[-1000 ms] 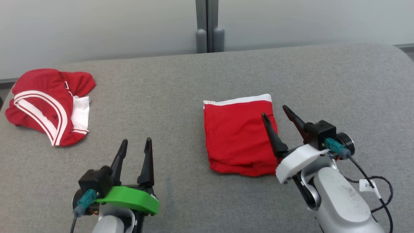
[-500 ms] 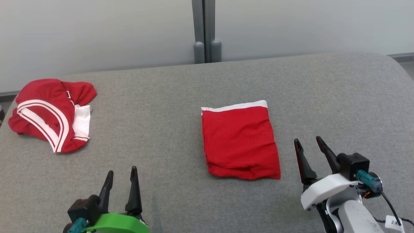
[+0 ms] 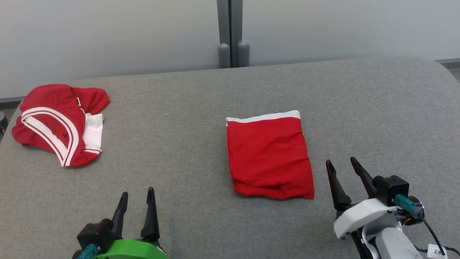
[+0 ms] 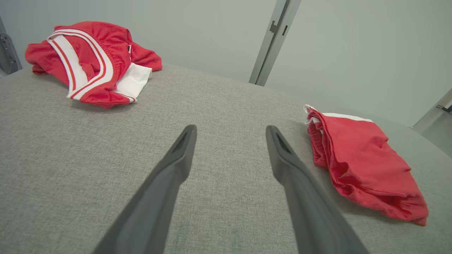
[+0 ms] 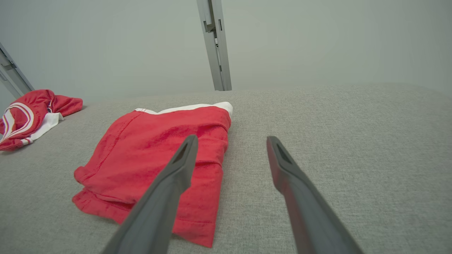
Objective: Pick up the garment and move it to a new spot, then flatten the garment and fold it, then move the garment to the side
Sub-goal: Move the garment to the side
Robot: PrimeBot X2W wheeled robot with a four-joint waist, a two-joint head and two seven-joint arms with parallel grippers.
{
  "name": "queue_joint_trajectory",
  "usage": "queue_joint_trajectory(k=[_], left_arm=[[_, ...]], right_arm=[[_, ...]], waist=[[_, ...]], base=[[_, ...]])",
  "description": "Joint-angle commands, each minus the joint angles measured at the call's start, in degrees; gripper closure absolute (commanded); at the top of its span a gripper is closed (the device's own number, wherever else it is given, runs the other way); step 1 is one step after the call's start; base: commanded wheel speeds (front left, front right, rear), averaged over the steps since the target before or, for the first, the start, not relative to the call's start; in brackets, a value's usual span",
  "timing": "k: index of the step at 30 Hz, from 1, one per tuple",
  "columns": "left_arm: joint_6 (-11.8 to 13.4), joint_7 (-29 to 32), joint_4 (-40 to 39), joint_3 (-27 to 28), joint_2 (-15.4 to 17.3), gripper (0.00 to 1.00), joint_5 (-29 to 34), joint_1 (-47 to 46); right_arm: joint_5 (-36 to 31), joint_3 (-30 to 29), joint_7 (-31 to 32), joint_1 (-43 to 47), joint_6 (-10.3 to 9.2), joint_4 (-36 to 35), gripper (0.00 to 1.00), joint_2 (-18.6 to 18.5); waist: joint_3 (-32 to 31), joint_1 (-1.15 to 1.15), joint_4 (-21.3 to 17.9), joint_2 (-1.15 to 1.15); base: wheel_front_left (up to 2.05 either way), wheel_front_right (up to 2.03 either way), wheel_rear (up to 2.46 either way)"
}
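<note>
Grey bench: your left end effector gapes empty well left of the folded red garment, long axis running away from you, with the nearer right end effector, also wide and empty, just beside its near-right corner.
</note>
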Motion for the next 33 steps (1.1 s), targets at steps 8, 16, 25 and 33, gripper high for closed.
queue_joint_trajectory(k=[8, 16, 25, 33], left_arm=[[0.1, 0.0, 0.3, 0.1, 0.2, 0.0, 0.6, -1.0], [0.1, 0.0, -0.1, -0.2, 0.2, 0.0, 0.9, -1.7], [0.1, 0.0, 0.1, -1.6, 0.2, 0.0, -0.1, -3.4], [0.3, 0.0, 0.5, -2.8, 0.2, 0.0, -0.2, -5.5]], right_arm=[[0.3, 0.1, -0.3, -0.5, -0.06, 0.2, 0.0, -0.2], [-4.9, -0.6, 2.6, -7.6, -0.06, 3.6, 0.0, -0.2], [-1.4, 1.3, 17.5, -18.2, -0.06, 7.5, 0.0, -4.4], [7.0, 5.8, 29.4, -21.9, -0.06, 11.5, 0.0, -9.1]], waist=[[0.3, 0.0, 0.5, 0.0], [1.8, 0.0, 1.7, 0.0], [5.2, 0.0, 4.5, 0.0], [8.7, 0.0, 7.5, 0.0]], base=[[0.0, 0.0, 0.0], [0.0, 0.0, 0.0], [0.0, 0.0, 0.0], [0.0, 0.0, 0.0]])
